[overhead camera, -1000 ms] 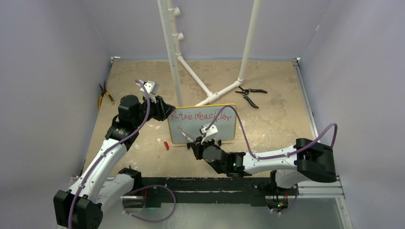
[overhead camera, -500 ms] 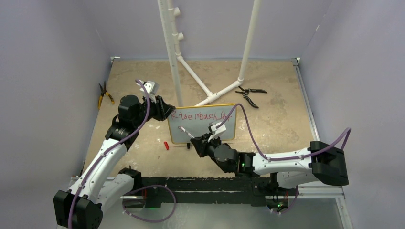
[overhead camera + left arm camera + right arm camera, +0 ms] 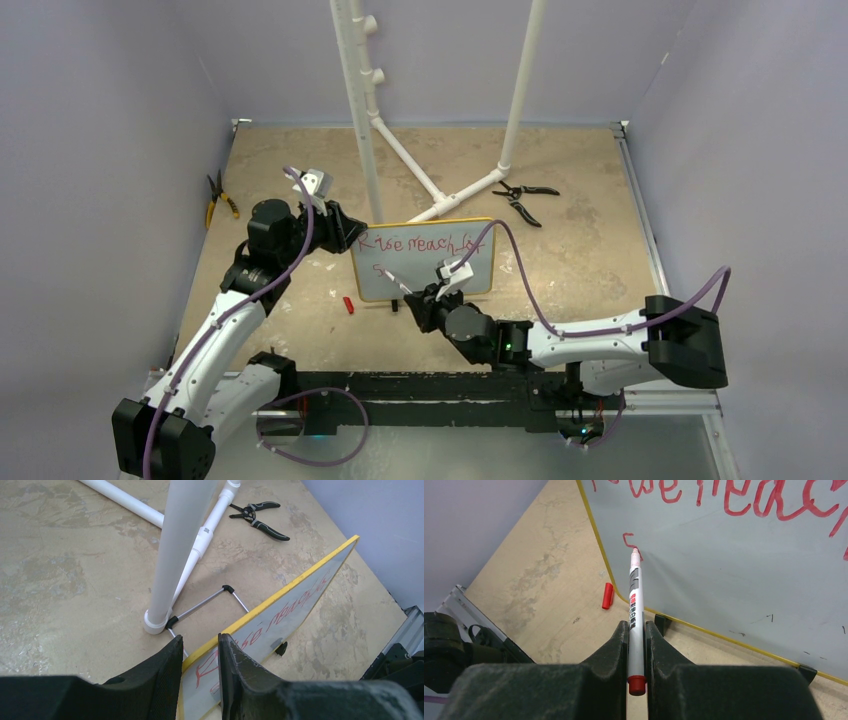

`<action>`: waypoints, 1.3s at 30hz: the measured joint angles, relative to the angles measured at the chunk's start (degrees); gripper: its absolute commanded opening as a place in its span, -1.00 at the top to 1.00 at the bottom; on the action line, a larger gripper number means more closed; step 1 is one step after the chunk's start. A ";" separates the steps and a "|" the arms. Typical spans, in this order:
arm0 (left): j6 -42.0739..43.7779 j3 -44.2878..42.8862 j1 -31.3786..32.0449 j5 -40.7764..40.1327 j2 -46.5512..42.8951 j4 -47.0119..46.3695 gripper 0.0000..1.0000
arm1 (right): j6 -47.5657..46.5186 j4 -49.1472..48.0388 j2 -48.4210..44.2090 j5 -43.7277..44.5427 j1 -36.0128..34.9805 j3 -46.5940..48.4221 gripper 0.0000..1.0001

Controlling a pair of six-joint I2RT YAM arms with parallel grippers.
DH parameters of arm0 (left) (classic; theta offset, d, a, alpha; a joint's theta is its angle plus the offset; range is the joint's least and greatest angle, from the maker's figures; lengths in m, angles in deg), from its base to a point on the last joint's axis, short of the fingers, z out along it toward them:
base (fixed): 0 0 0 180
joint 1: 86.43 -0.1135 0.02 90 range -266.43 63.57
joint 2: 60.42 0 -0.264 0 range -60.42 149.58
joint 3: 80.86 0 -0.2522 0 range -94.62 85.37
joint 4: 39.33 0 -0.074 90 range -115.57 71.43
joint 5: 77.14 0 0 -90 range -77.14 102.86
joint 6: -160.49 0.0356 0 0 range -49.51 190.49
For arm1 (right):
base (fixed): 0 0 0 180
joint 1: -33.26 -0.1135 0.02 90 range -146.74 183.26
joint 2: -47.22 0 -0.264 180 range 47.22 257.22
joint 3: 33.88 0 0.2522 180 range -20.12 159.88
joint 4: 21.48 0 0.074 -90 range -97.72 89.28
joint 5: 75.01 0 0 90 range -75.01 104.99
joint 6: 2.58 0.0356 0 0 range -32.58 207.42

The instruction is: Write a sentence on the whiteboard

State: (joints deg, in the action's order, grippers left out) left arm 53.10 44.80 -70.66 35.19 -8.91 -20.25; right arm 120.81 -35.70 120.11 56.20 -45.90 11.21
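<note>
The whiteboard [image 3: 424, 258] stands upright near the middle of the table [image 3: 590, 250], on two black feet [image 3: 662, 624] with a wire prop behind it. The sentence [image 3: 425, 243] is in red script: one line runs along the top of the whiteboard, roughly "Rise reach for", and a single short stroke begins a second line at lower left.

The left gripper [image 3: 200, 645] is clamped on the whiteboard's left edge, the yellow frame between its fingers. The right gripper [image 3: 636, 626] is closed on a marker [image 3: 634, 600], gripping it near the red rear end. The marker's tip points at the end of the short stroke. Contact with the surface cannot be confirmed.

A red cap [image 3: 607, 595] lies on the table just beside the whiteboard's lower left corner. A white pipe frame [image 3: 365, 110] stands directly behind the whiteboard. Black pliers [image 3: 524, 198] lie behind and to the right, and yellow-handled pliers [image 3: 218, 200] lie at the table's left edge.
</note>
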 measured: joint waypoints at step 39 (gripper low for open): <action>0.00 0.00 0.00 -0.09 0.00 0.00 0.39 | 3.56 5.44 0.02 2.82 1.46 1.46 1.00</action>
State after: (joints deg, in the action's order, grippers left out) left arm 53.10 44.80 -70.66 35.10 -8.91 -20.25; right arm 124.37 -30.26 120.13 59.02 -44.43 12.68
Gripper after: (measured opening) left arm 0.302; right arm 0.132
